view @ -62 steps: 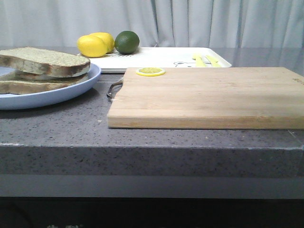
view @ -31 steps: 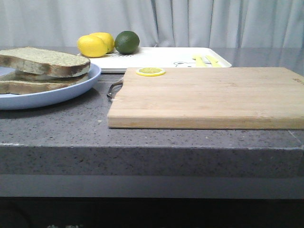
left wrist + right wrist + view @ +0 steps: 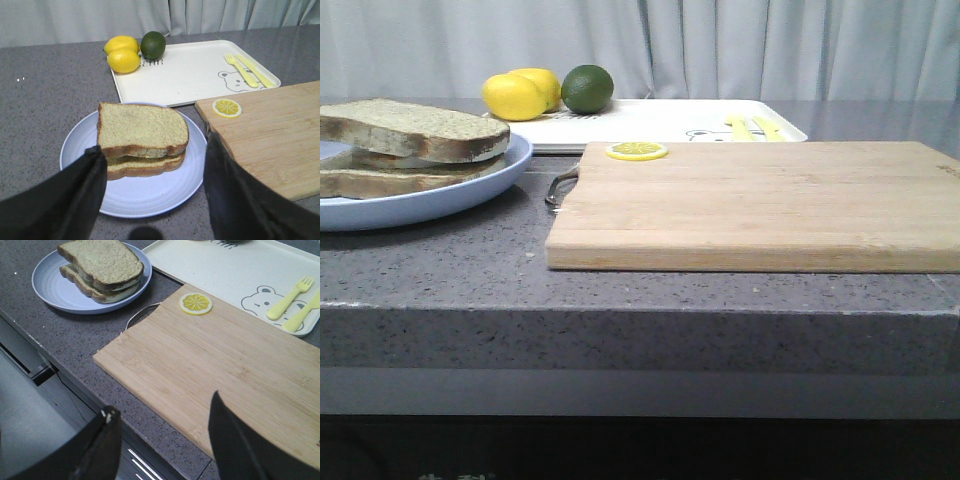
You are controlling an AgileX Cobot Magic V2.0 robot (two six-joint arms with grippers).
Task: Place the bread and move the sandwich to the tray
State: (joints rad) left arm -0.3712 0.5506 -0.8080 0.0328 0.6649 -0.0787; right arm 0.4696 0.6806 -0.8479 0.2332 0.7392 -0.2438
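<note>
The bread (image 3: 415,125) is the thick top slice with a greenish-tan face. It lies on the sandwich (image 3: 142,132), which sits on the round light-blue plate (image 3: 470,195) at the left. A thin pale filling shows between the slices in the right wrist view (image 3: 117,288). The white tray (image 3: 650,125) stands behind it. My left gripper (image 3: 155,145) is open and empty, hovering near the plate (image 3: 150,195), one finger on each side. My right gripper (image 3: 163,404) is open and empty over the counter's front edge. Neither gripper shows in the front view.
A wooden cutting board (image 3: 750,200) with a lemon slice (image 3: 637,151) on its far left corner fills the right of the counter. Two lemons (image 3: 515,95) and a lime (image 3: 587,88) sit at the tray's far left. A yellow fork and knife (image 3: 242,70) lie on its right.
</note>
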